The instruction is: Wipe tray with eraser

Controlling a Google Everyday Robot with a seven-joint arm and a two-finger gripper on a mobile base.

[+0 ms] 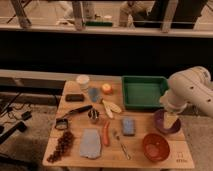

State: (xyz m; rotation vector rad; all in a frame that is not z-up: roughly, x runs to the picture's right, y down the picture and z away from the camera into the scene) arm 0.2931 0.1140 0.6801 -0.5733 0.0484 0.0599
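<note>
Camera view, tool [170,120] over purple bowl [157,124], arm [192,90] cut off at right

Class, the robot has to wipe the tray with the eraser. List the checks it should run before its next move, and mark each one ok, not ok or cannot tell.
1. The eraser is in view and lies flat with nothing on it: ok.
2. The tray has nothing inside: ok.
3. The claw is open and holds nothing: ok.
4. The claw is at the eraser: not ok. It hangs over the purple bowl at the right, and the eraser is far to the left.
5. The claw is high enough to pass over the blue-grey sponge and the other items between: cannot tell.
</note>
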